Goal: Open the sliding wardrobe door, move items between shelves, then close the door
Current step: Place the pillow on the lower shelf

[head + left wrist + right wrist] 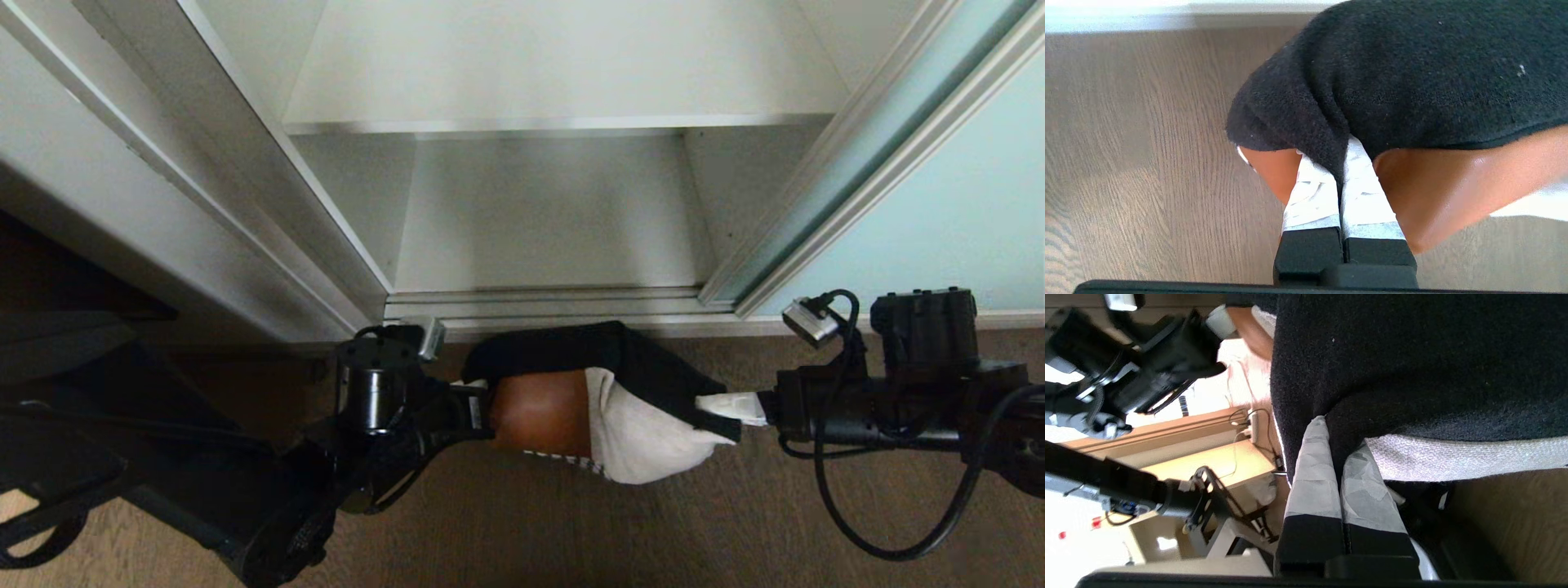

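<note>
You're past the opening bit; the sliding wardrobe door (pixel 963 204) is sitting slid right; left gripper (pixel 482 408) and right gripper (pixel 739 406) are both pinching the black-orange-white bundle (pixel 604 400) over the near floor; shelving and closing are still waiting.

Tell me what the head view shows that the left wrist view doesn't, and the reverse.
Head view only: the open wardrobe with its bare shelves, the sliding door pushed aside, and the right end effector shut on the bundle's other end. Left wrist view only: the taped fingers pinching a black fold close up. Both: the black, orange and white bundle held by the left end effector above the wood floor.
</note>
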